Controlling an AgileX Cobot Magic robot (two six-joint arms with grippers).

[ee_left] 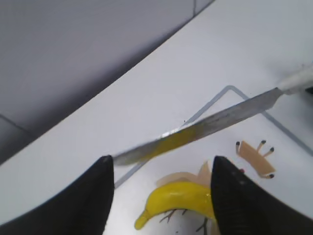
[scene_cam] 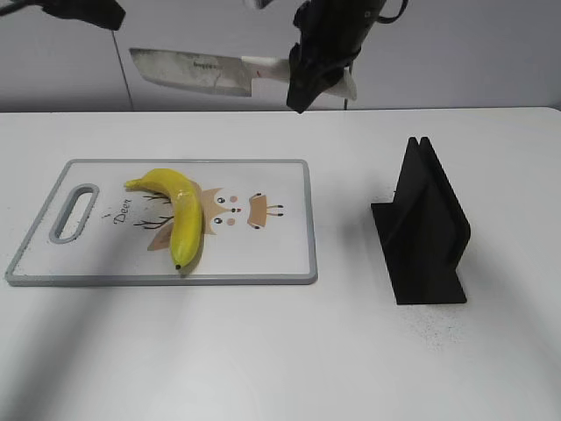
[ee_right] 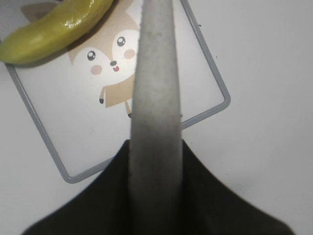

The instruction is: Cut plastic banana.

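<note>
The plastic banana [scene_cam: 180, 219] is glossy yellow and lies whole on the white cutting board [scene_cam: 105, 254], dark tip toward the front. My right gripper [scene_cam: 307, 74] is shut on the pale handle of a knife [scene_cam: 188, 70] and holds it level in the air above the board's far edge, blade pointing left. In the right wrist view the gripper [ee_right: 155, 147] clamps the handle [ee_right: 155, 73], with the banana [ee_right: 54, 27] at the upper left. My left gripper [ee_left: 162, 159] is open and empty, high above the banana [ee_left: 181, 200], with the knife blade [ee_left: 210, 125] crossing ahead of it.
A black knife stand [scene_cam: 425, 224] stands on the white table to the right of the board. The board has a grey rim [ee_right: 49, 147], a handle slot [scene_cam: 74, 210] at its left end and a printed deer picture [scene_cam: 232, 210].
</note>
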